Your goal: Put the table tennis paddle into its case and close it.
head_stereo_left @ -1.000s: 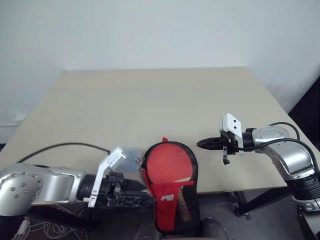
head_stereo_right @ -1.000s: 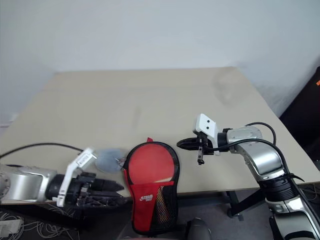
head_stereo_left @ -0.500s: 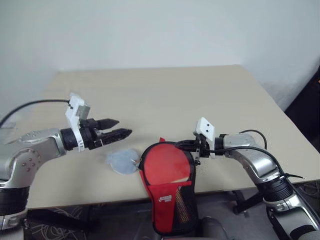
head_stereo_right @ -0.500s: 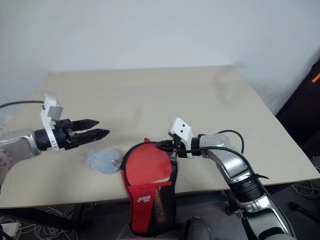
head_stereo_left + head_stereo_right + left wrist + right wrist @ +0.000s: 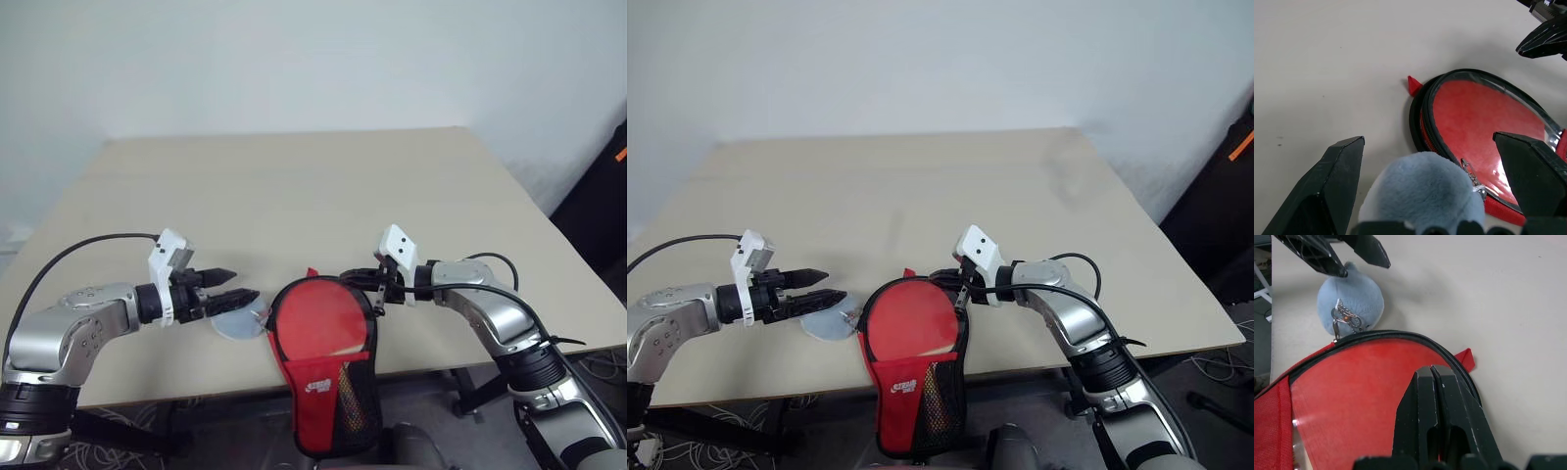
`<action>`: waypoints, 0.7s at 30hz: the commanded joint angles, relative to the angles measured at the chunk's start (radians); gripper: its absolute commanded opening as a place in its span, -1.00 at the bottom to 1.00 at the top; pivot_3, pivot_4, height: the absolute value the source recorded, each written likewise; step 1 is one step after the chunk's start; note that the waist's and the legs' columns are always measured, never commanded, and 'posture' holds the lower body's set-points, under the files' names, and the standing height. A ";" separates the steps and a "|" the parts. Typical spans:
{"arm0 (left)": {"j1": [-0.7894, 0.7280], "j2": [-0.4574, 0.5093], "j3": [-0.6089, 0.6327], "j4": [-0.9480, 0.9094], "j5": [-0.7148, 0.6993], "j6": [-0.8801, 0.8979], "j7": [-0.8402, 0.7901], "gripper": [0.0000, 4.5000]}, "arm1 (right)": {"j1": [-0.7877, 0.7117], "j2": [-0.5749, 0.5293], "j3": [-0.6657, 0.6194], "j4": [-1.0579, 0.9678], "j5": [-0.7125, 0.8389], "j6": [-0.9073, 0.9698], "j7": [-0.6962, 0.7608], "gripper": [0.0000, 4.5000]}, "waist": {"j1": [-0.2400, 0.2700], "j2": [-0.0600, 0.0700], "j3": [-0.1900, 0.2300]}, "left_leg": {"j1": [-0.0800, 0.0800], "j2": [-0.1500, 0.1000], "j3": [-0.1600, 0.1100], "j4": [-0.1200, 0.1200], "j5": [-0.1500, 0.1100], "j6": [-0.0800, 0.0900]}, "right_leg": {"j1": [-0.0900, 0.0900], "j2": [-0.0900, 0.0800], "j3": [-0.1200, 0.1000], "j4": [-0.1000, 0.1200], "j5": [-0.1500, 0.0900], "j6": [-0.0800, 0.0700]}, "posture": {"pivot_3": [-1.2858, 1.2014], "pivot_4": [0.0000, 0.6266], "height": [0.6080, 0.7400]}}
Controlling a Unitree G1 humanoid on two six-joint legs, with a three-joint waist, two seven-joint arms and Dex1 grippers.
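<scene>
**Paddle inside the case, both grippers at its round end**

I saw the case (image 5: pixel 323 343) lying at the table's (image 5: pixel 294 186) near edge, its lower part hanging past it, with the table tennis paddle (image 5: pixel 319 324) inside behind the clear panel. My left gripper (image 5: pixel 231 285) stood with fingers spread wide, straddling the grey-blue pom-pom (image 5: pixel 1422 191). My right gripper (image 5: pixel 1436 396) was pressed together, empty, over the case's black rim.
</scene>
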 commanded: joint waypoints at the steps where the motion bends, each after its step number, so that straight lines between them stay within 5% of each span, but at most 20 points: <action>1: -0.012 -0.002 0.003 0.017 0.027 -0.006 -0.025 0.99 | -0.004 -0.003 -0.023 -0.048 0.007 0.003 -0.009 -1.00 | -0.002 0.000 0.000 | 0.000 0.000 0.000 0.000 0.000 0.000 | 0.000 0.000 0.000 0.000 0.000 0.000 | 0.03 -1.00 0.50; 21: 0.034 -0.140 0.022 0.126 0.107 -0.020 0.013 0.99 | 0.015 -0.015 -0.033 -0.087 0.017 0.032 -0.018 -1.00 | -0.003 -0.001 -0.001 | 0.000 0.000 0.000 0.002 0.000 0.000 | 0.001 0.000 0.000 0.001 0.000 0.000 | 0.03 -1.00 0.50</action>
